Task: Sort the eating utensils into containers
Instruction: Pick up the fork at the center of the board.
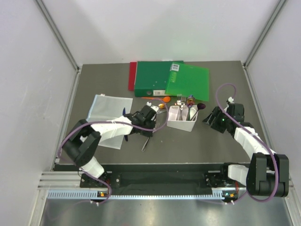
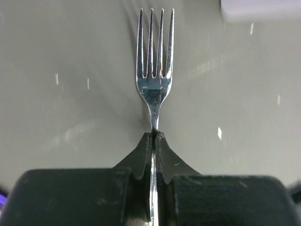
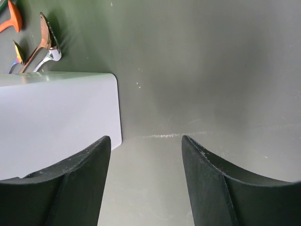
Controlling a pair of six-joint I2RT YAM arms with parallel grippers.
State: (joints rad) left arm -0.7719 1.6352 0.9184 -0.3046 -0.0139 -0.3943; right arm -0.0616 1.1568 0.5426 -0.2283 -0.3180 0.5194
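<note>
Can see the handle of the silver fork (image 2: 154, 89) in the left wrist view: running down between the left jaws, which press together on its neck just below the tines. Points tines-first straight out from the wrist, long axis in line with the jaws, over the desk (image 1: 197, 146) a little left of the white bin (image 1: 182, 124). Can be picked out from above (tines and handle on either side of the left gripper). Only a blurred white corner of the bin at the top right of the left wrist view; cut off at the left edge in the right wrist view. Sticking up at its far side: fork tines, a rainbow spoon (image 1: 190, 100), a dark purple spoon (image 1: 201, 106); dividers not visible, and cannot tell whether all stand inside. Right jaws spread wide on nothing, just right of the bin. Nearer the arms, the slim handle of the held fork.
</note>
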